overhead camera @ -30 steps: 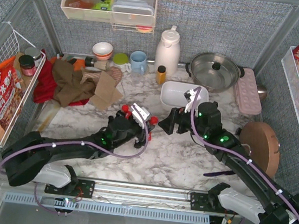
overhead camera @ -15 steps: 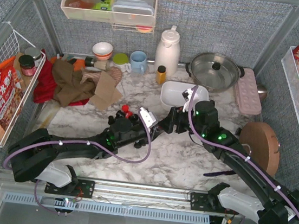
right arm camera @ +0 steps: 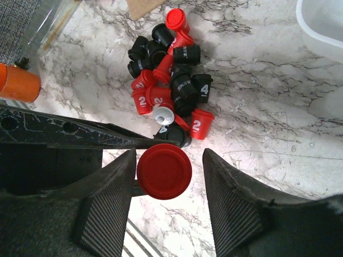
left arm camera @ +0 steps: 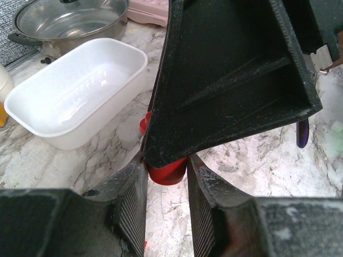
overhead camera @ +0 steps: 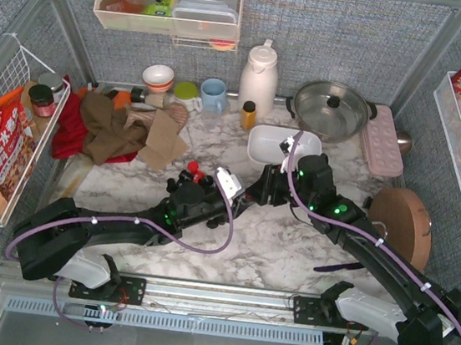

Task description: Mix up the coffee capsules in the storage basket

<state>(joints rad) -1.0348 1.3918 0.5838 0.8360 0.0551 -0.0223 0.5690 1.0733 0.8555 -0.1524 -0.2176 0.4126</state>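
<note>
My left gripper (overhead camera: 239, 192) is shut on a red coffee capsule (left arm camera: 167, 172), held at its fingertips above the marble table. My right gripper (overhead camera: 255, 194) meets it tip to tip. Its jaws stand open on both sides of that same capsule (right arm camera: 164, 171), which touches or nearly touches one pad. A pile of red and black capsules (right arm camera: 169, 80) lies on the table below; part of it shows in the top view (overhead camera: 194, 171). The white storage basket (overhead camera: 262, 134) stands behind the grippers and looks empty in the left wrist view (left arm camera: 32, 115).
A steel lidded pot (overhead camera: 331, 107), a pink dimpled tray (overhead camera: 383, 139) and a wooden round board (overhead camera: 402, 227) are at the right. A white thermos (overhead camera: 259, 77), a yellow bottle (overhead camera: 248, 114) with a black cap, cups and crumpled cloths (overhead camera: 105, 128) stand behind and left. A purple object (overhead camera: 337, 267) lies near right.
My left gripper has moved right with the red capsule to meet my right gripper, which stayed nearly in place. The capsule now sits between the right jaws.
</note>
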